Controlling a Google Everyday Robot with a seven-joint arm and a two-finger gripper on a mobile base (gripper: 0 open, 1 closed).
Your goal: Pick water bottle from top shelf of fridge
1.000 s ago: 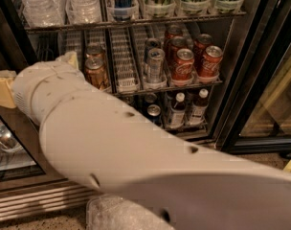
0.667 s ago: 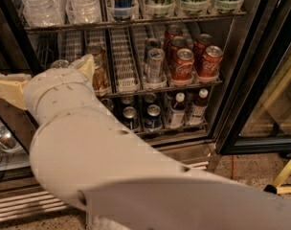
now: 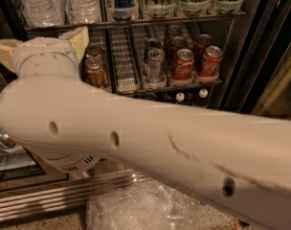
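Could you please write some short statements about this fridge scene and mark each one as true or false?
1. The gripper is shut on a water bottle. False: it is open, with no bottle seen in it, at the left just below the top shelf.
2. Red soda cans stand on the rack under the top shelf. True.
3. The top shelf holds nothing. False: clear ribbed water bottles stand on it.
4. The robot's arm crosses the lower part of the picture. True.

White arm [image 3: 160, 143] across frame, claw [image 3: 40, 41] spread at left, below top shelf [image 3: 136, 22], cans [image 3: 184, 63] beside
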